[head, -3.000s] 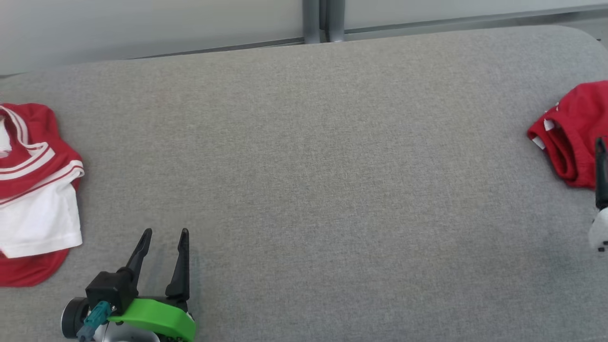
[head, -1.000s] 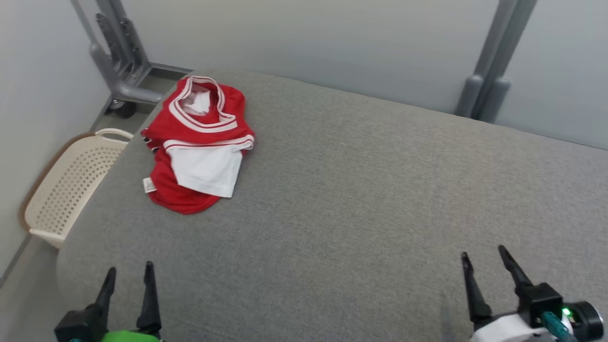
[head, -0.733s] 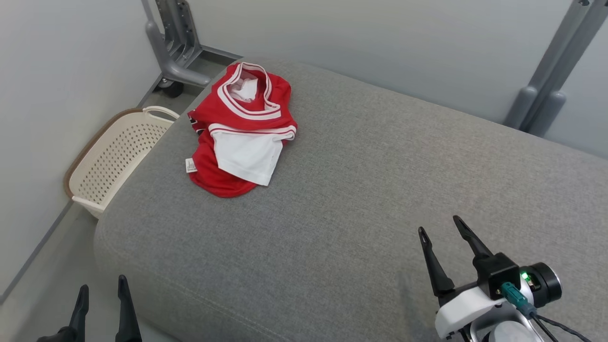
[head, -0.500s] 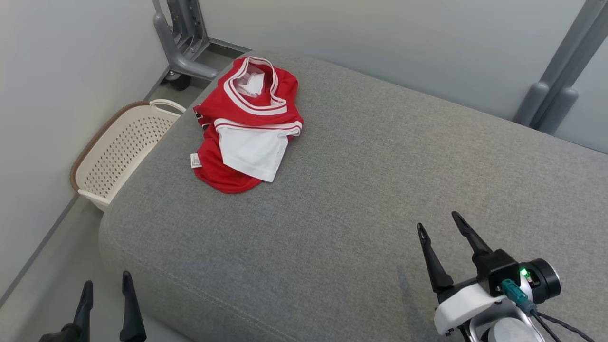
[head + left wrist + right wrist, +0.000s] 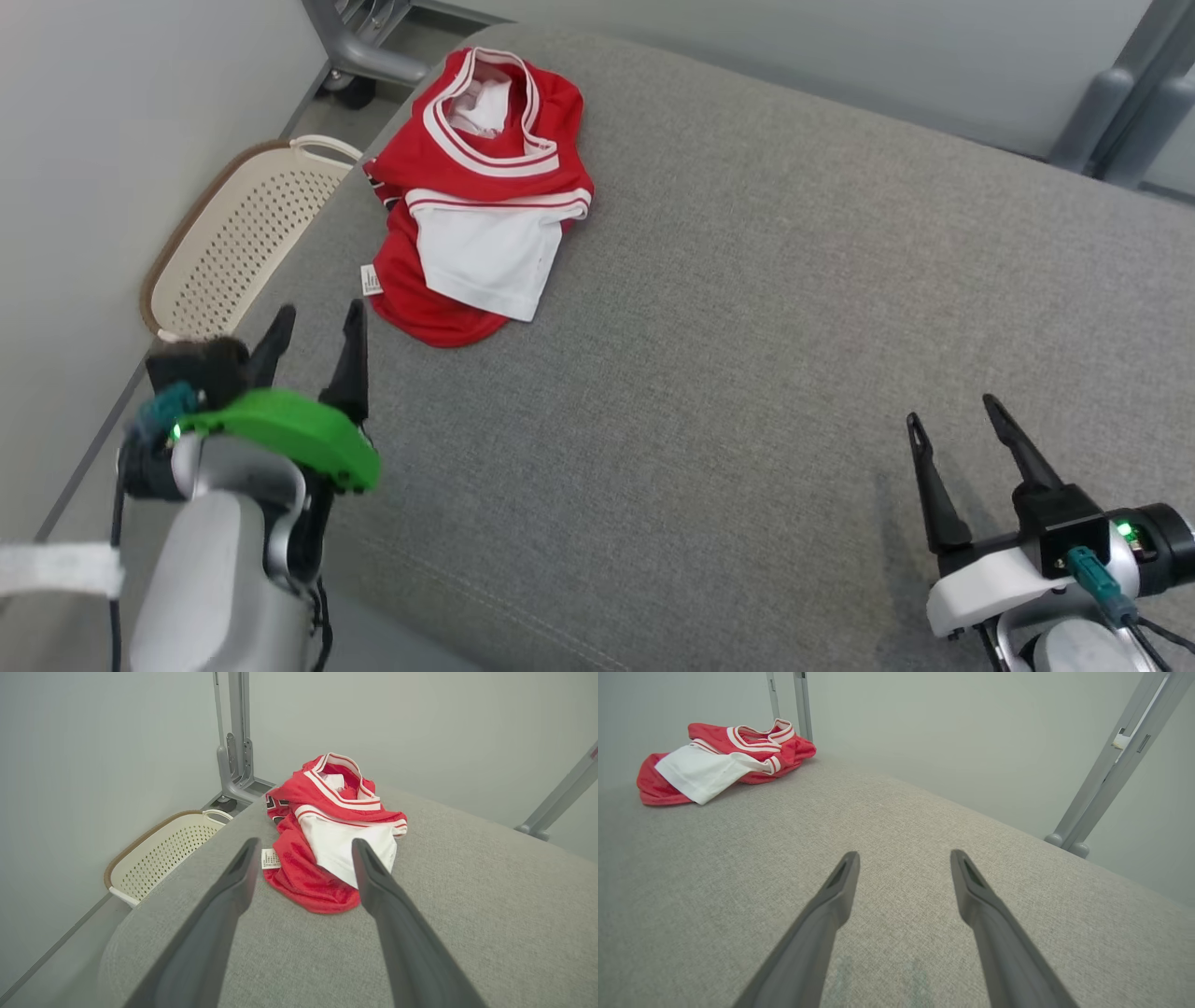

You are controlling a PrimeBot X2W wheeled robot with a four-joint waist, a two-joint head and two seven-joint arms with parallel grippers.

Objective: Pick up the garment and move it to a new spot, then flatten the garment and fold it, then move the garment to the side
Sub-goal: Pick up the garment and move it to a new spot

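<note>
A crumpled red garment (image 5: 471, 187) with white trim and a white panel lies near the far left corner of the grey padded table (image 5: 747, 327). It also shows in the left wrist view as the garment (image 5: 327, 835) and far off in the right wrist view as the garment (image 5: 719, 760). My left gripper (image 5: 317, 317) hovers open just short of its near left edge, fingers pointing at it, nothing between them. My right gripper (image 5: 952, 411) stands open over bare table at the near right, far from the cloth.
A cream perforated laundry basket (image 5: 233, 243) sits on the floor beside the table's left end, close to my left arm. Grey metal frame posts (image 5: 1120, 103) stand behind the table, against pale walls. The table's near left corner drops off below my left gripper.
The head camera has tilted down and shifted. My left arm has risen from below the table's corner to just short of the garment. The right gripper stays near the front right.
</note>
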